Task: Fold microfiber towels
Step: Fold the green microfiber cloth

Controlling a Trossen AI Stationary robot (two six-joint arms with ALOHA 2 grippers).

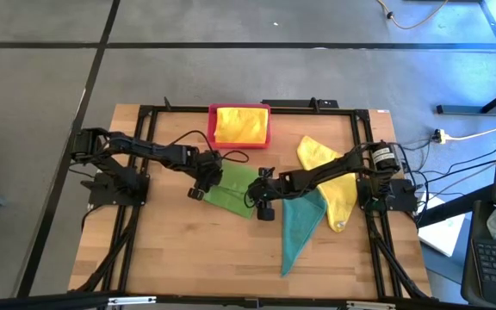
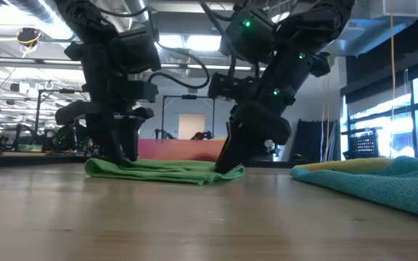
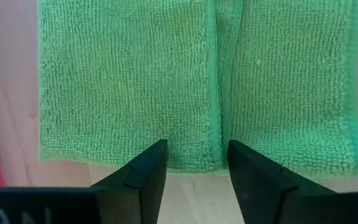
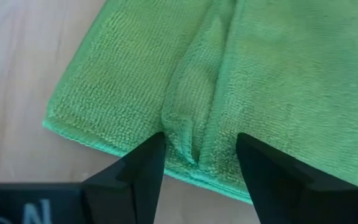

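A bright green towel (image 1: 235,185) is found lying folded on the wooden table (image 1: 188,250), near its middle, just in front of the pink tray (image 1: 241,138). The left gripper (image 1: 203,182) is positioned at the towel's left edge, fingertips down on the table surface; in the left wrist view its two dark fingers (image 3: 143,177) are seen set apart, straddling a hemmed seam of the green towel (image 3: 166,81), with cloth visible in the gap, and a firm pinch cannot be confirmed. The right gripper (image 1: 263,200) is placed at the opposite, front-right edge of the same towel; in the right wrist view its fingers (image 4: 138,168) stand apart on either side of a raised pucker at the edge of the cloth (image 4: 229,74), and whether the fold is actually clamped cannot be told. In the low view both grippers are observed pressed down to the table at the two ends of the flattened green towel (image 2: 158,170). A yellow towel (image 1: 239,122) is noted lying folded inside the tray. A second yellow towel (image 1: 334,176) is spread at the right side of the table, partly under the right arm, and a teal towel (image 1: 300,226) is laid touching it, extending toward the table's front edge
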